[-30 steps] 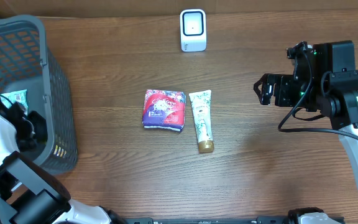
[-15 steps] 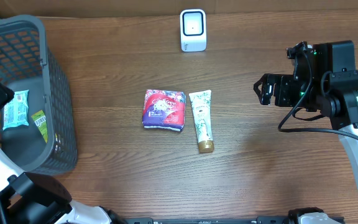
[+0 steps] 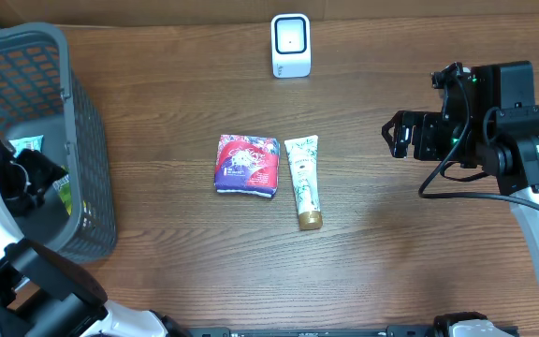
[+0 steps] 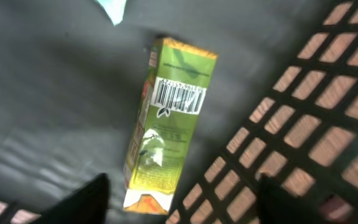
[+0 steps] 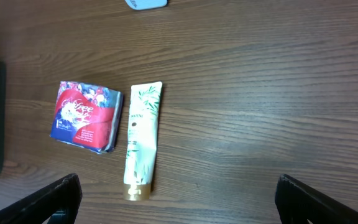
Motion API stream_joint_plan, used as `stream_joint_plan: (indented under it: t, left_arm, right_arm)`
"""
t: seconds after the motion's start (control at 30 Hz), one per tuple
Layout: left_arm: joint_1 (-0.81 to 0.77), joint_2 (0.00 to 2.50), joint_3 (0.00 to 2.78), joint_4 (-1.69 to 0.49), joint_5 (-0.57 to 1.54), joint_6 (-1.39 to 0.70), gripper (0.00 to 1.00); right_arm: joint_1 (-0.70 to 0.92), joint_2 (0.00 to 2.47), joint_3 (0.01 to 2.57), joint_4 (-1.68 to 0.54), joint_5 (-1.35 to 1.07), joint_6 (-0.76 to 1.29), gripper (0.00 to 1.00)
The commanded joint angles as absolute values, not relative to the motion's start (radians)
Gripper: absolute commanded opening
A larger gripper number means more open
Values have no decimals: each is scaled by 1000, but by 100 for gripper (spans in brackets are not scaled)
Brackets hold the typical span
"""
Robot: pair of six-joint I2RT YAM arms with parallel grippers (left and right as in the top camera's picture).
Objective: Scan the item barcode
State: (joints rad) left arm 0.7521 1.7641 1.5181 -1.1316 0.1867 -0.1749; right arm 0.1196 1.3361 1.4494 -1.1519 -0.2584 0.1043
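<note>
A green and yellow box point(image 4: 166, 124) lies on the floor of the grey basket point(image 3: 87, 140), its barcode point(image 4: 178, 98) facing up. My left gripper point(image 4: 182, 205) hovers open just above it; the dark fingertips point(image 4: 82, 200) stand apart on either side of the box's near end without touching it. From overhead, the left gripper point(image 3: 28, 176) is inside the basket and hides a small part of the box. My right gripper point(image 3: 396, 134) hangs wide open and empty over the table's right side. The white scanner point(image 3: 290, 45) stands at the back centre.
A red and purple packet point(image 3: 247, 165) and a white tube with a gold cap point(image 3: 303, 180) lie side by side mid-table. A teal packet point(image 3: 26, 143) lies in the basket behind my left gripper. The basket's lattice wall point(image 4: 316, 106) rises close on the right.
My left gripper has opened wider. Its arm swung out to the left half a second ago and is now back over the basket floor. The right arm has not moved.
</note>
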Motion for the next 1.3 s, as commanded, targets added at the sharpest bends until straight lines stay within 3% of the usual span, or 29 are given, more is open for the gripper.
stream_joint_plan:
  t: [0.0, 0.03, 0.5, 0.57, 0.67, 1.03, 1.2, 1.27]
  left_arm:
    - [744, 1766, 1470, -1101, 191, -187, 92]
    - [744, 1766, 1457, -1091, 191, -187, 100]
    - [745, 1767, 1243, -897, 165, -183, 100]
    - [745, 1767, 1242, -889, 165, -183, 90]
    - [744, 1767, 1238, -879, 164, -183, 68]
    - [745, 1767, 1149, -767, 149, -184, 66]
    - [745, 1767, 1139, -752, 150, -188, 32]
    - [745, 1767, 1139, -751, 150, -188, 24]
  right_arm:
    - [124, 1336, 1477, -1146, -263, 105, 100]
    - [124, 1336, 1477, -1146, -263, 105, 100]
    - [124, 1336, 1477, -1146, -264, 105, 100]
    - [124, 1336, 1477, -1146, -264, 105, 100]
    - [124, 1336, 1477, -1146, -264, 105, 100]
    - [124, 1336, 1477, -1146, -264, 105, 100]
    - [124, 1336, 1477, -1146, -264, 105, 100]
    - [124, 1336, 1477, -1146, -264, 105, 100]
